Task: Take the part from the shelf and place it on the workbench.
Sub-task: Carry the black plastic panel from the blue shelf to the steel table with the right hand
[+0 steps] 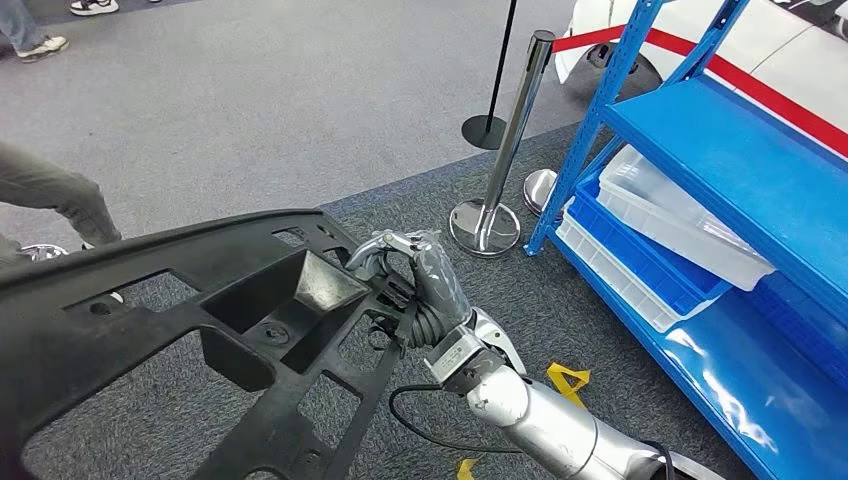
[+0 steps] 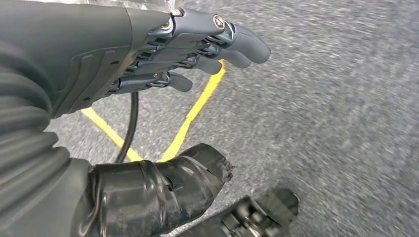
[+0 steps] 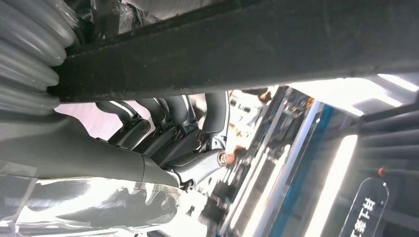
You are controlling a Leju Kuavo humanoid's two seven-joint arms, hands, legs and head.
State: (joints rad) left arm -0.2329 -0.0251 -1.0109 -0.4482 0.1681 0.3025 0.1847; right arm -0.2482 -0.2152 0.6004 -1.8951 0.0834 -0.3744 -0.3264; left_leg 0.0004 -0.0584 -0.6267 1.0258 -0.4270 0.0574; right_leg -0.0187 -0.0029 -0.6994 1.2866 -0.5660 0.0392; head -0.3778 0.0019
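The part (image 1: pixel 200 330), a big black moulded panel with cut-outs and a deep pocket, is carried clear of the shelf (image 1: pixel 740 170) and fills the lower left of the head view. It is gripped at its right-hand edge by the right robot hand (image 1: pixel 415 285), whose fingers are curled over the rim near the pocket while the thumb is tucked below. In the right wrist view the fingers (image 3: pixel 168 116) are seen hooked under a dark bar of the part (image 3: pixel 247 49), so the load is judged to be borne on a closed, wrapping hold rather than a pinch.

Such an edge grip is probably chosen because the panel is far too wide to be spanned, and the ribbed rim offers a bar to close on. The panel is held roughly flat, open face up, above the grey carpet (image 1: pixel 250 100).

Its long axis runs from the far left of the frame towards centre right, rising slightly to the right; the narrower end is pointed at the shelf in the upper right, the broader body towards the lower left.

The left robot hand (image 2: pixel 163 54) is seen in the left wrist view with fingers stretched out, close together and nothing between them, above yellow floor tape (image 2: pixel 197 106). The part's far end is not supported by it.

No worktop is seen, so placing is judged not yet done.
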